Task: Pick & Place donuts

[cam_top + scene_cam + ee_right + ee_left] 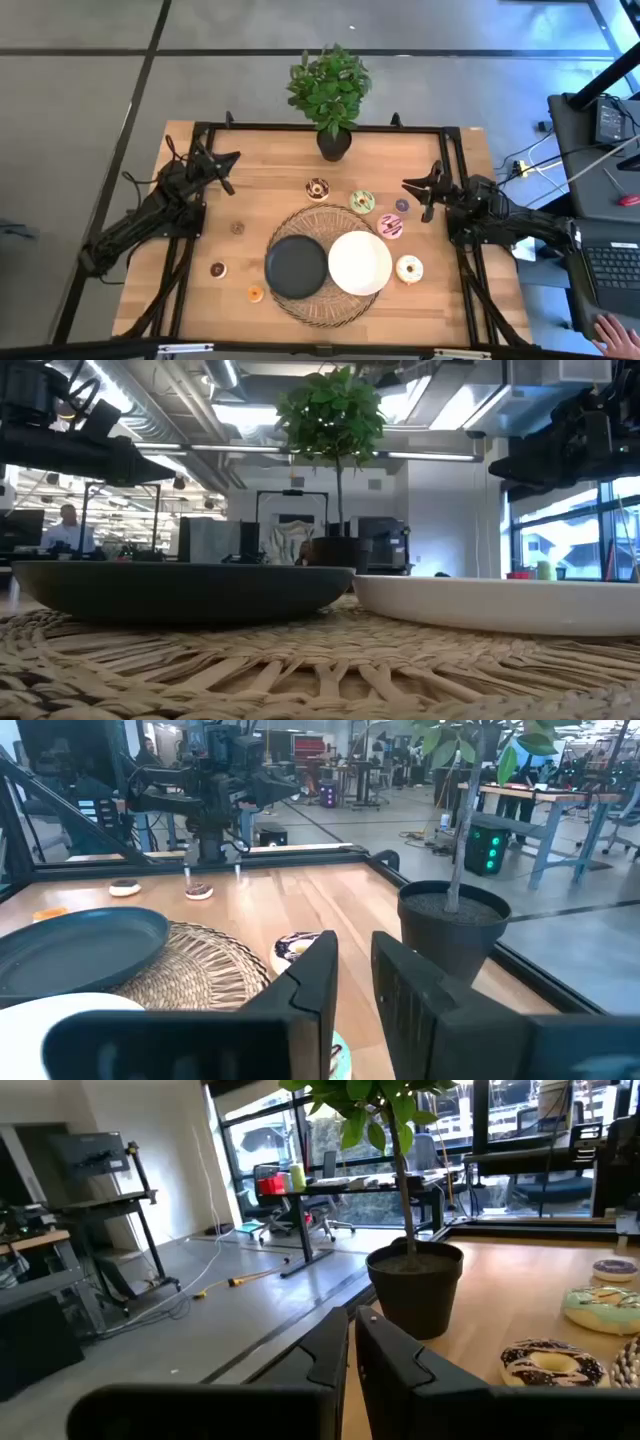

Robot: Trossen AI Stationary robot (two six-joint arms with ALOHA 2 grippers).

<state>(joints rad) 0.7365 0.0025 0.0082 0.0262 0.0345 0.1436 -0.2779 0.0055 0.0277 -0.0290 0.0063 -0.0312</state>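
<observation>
Several small donuts lie flat on the wooden table. In the high view I see a chocolate one with white icing (317,188), a green one (362,202), a small purple one (401,205), a pink one (390,226) and a cream one (409,268). On the left lie a small brown one (237,228), a small chocolate one (218,269) and an orange one (255,294). My left gripper (232,165) (352,1350) hovers over the table's far left part, shut and empty. My right gripper (415,190) (355,975) hovers near the purple donut, part open and empty.
A black plate (296,267) and a white plate (360,262) sit side by side on a round woven mat (325,305). A potted plant (334,143) stands at the far edge. A black frame (300,127) borders the table. A person's hand (610,330) rests by a laptop beyond the right edge.
</observation>
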